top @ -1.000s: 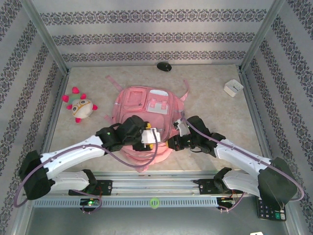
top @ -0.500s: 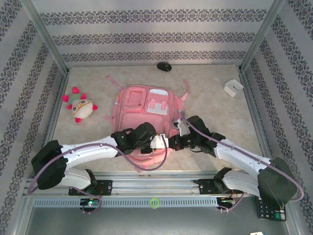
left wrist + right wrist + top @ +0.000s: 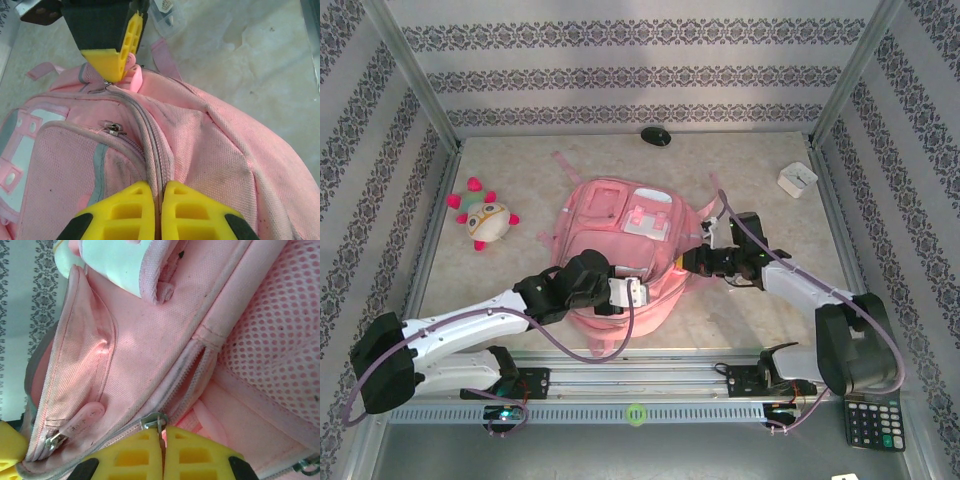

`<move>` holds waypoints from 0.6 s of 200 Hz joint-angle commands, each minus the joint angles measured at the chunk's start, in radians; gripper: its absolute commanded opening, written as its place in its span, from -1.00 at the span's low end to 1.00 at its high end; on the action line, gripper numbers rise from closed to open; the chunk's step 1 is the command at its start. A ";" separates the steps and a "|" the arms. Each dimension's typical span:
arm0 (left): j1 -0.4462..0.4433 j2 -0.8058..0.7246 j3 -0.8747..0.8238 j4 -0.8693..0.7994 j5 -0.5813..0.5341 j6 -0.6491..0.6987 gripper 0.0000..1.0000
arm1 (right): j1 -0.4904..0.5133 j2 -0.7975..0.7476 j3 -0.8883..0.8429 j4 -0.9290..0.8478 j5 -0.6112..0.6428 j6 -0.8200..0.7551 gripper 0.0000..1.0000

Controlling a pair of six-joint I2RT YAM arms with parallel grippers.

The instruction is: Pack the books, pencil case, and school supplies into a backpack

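Observation:
The pink backpack [image 3: 620,240] lies flat in the middle of the table, front pockets up. My left gripper [image 3: 646,292] is shut on the zip seam at its near right edge; in the left wrist view the yellow fingertips [image 3: 156,189] pinch the zip seam of the backpack [image 3: 220,150]. My right gripper [image 3: 692,262] is shut on the metal zip pull [image 3: 154,421] at the backpack's right side, where the zip gapes a little [image 3: 200,367]. The books, pencil case and school supplies are out of view.
A plush toy [image 3: 485,215] lies at the left. A small white box [image 3: 798,179] sits at the back right, a black oval object [image 3: 656,136] by the back wall, and a calculator [image 3: 873,423] off the table's near right corner. Metal posts and patterned walls enclose the table.
My left gripper has closed on the zip seam. My right gripper, still shut, has moved away and to the right with the zip pull, and the backpack has shifted and turned with it.

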 commanded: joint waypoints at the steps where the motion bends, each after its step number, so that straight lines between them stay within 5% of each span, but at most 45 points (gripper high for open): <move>1: 0.002 -0.055 -0.016 -0.097 0.063 0.026 -0.98 | -0.063 0.014 0.039 0.070 0.200 -0.026 -1.00; 27: 0.004 -0.044 -0.008 -0.088 0.038 -0.003 -0.90 | -0.050 -0.045 0.016 0.044 0.169 -0.048 -0.92; 44: 0.004 -0.058 0.007 -0.079 0.010 -0.063 -0.24 | -0.036 -0.105 0.024 -0.072 0.169 -0.084 -0.39; 62: 0.005 -0.108 0.021 -0.067 -0.013 -0.113 0.23 | 0.003 -0.209 0.026 -0.197 0.290 -0.148 -0.26; 94: 0.047 -0.155 0.058 -0.171 -0.067 -0.064 0.33 | 0.074 -0.386 -0.009 -0.204 0.428 -0.319 -0.27; 120: 0.065 -0.120 0.074 -0.274 -0.111 0.053 0.34 | 0.155 -0.421 -0.023 -0.154 0.370 -0.681 -0.31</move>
